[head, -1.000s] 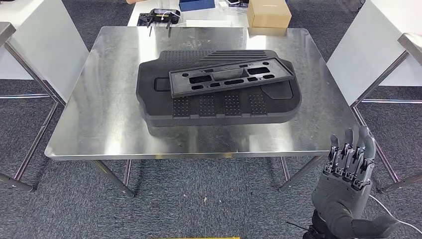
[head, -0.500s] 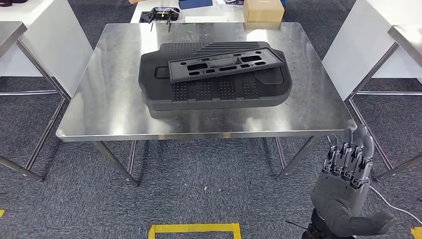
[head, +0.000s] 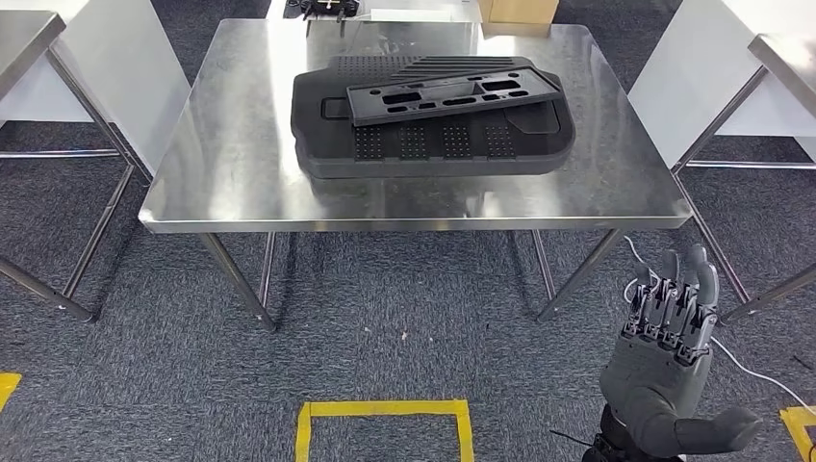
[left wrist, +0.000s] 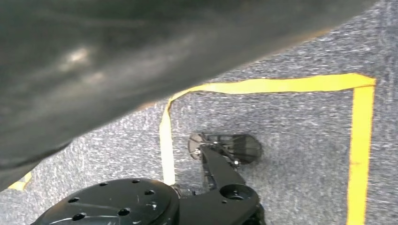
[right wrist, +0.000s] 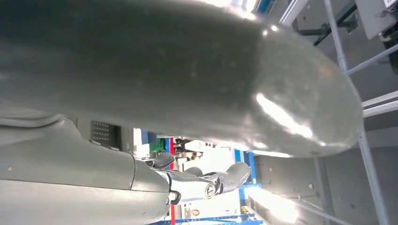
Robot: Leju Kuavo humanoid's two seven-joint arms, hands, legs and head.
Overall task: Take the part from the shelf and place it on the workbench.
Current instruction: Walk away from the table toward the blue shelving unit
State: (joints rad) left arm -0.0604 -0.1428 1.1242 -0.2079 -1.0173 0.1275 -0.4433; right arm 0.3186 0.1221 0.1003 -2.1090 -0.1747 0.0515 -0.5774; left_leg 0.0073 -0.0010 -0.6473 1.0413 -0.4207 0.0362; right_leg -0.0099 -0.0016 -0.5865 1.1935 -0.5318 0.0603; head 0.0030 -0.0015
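Held up in front of the workbench (head: 241,192), the right hand (head: 664,371) is empty, fingers extended and apart.

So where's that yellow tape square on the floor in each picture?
Head view: yellow tape square, bottom centre, on the grey carpet before the table.
Left wrist view: likely the same square, across the same carpet, the shared landmark.
Right wrist view: faces metal frames instead.

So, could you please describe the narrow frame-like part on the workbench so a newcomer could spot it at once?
Start at the steel workbench in the middle of the head view. A big black ribbed panel lies on it, and the narrow part rests on that panel's far half. It is a long, slim grey frame with rectangular cut-outs, lying slightly askew.
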